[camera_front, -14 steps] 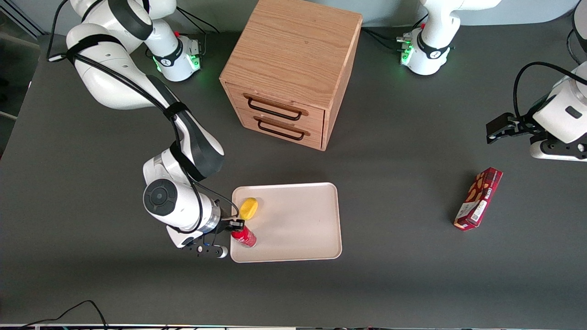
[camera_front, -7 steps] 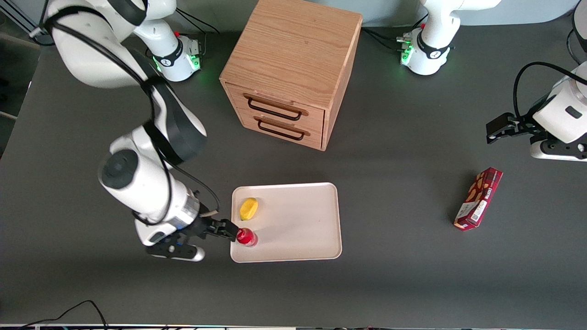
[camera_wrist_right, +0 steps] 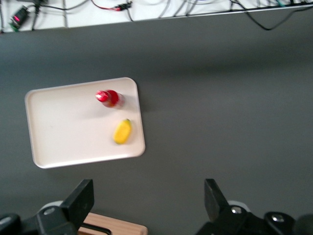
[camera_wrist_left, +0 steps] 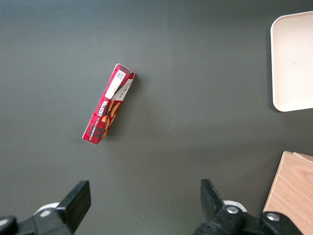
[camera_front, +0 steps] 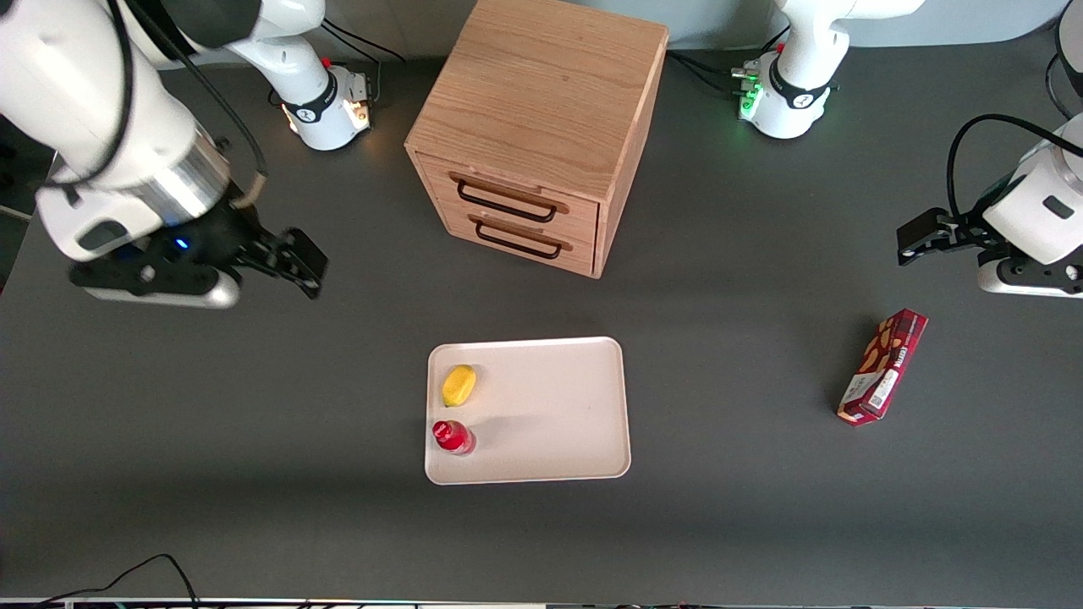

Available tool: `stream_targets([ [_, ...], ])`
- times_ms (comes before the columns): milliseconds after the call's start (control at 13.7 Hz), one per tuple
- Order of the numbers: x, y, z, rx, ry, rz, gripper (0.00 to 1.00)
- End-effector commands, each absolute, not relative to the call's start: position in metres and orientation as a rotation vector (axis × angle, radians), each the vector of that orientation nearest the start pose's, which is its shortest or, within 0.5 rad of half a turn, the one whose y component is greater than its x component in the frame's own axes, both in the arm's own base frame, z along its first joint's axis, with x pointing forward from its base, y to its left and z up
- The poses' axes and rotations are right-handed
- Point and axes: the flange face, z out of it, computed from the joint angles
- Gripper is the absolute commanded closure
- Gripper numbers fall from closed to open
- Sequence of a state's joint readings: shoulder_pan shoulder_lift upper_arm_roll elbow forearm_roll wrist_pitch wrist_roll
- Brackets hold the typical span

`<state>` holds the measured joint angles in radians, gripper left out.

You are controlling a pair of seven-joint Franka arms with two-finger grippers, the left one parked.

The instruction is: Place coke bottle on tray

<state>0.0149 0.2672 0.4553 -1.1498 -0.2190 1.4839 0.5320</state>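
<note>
The coke bottle [camera_front: 453, 437], small, red and capped, stands upright on the pale cream tray [camera_front: 550, 414], near the tray's edge toward the working arm's end and near the front camera. It also shows in the right wrist view [camera_wrist_right: 109, 98] on the tray [camera_wrist_right: 68, 127]. My gripper [camera_front: 296, 262] is open and empty, raised high above the table, well away from the tray toward the working arm's end and farther from the front camera. Its fingers [camera_wrist_right: 83, 196] are spread wide.
A yellow lemon [camera_front: 459, 385] lies on the tray beside the bottle. A wooden drawer cabinet [camera_front: 537, 127] stands farther from the camera than the tray. A red snack box [camera_front: 882, 365] lies toward the parked arm's end.
The gripper let go of the bottle, which now stands free on the tray. The arm then rose and drew back, away from the tray toward its own end of the table.
</note>
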Motion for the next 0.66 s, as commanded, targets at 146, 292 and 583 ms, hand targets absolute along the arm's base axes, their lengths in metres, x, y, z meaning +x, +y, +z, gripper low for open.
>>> stream_targets([
  [146,0.496,0.142,0.674,-3.170,0.103,-0.201,0.00],
  [292,0.481,0.114,0.669,-3.145,0.092,-0.204,0.00],
  [583,0.517,0.066,0.687,-3.104,0.155,-0.189,0.00],
])
